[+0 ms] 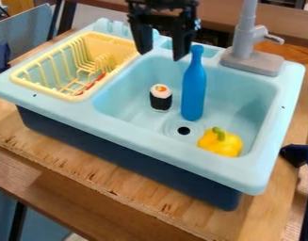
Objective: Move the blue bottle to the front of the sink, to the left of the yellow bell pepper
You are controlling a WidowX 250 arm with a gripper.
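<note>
So the claw point(160, 55) is open, two fingers spread apart with nothing between them, hanging over the back edge of the toy sink point(153, 151). Nearest thing is the blue bottle point(193, 89), in the basin with its base by the drain point(183, 130) and its neck up toward the back rim. Can't tell if it's dead upright or leaning a bit.

My guess: hollow plastic, light, stiff, kinda slick, not fragile. I'd grab it just below the shoulder, fingers either side; the neck's easy to pinch but it'd probably swing.

Sushi roll point(160, 98) is beside it, on the side toward the yellow rack point(76, 98). Yellow pepper point(220, 142) sits farther out, by the basin's front corner away from the rack. Whole sink's on a wooden tabletop point(87, 176).
</note>
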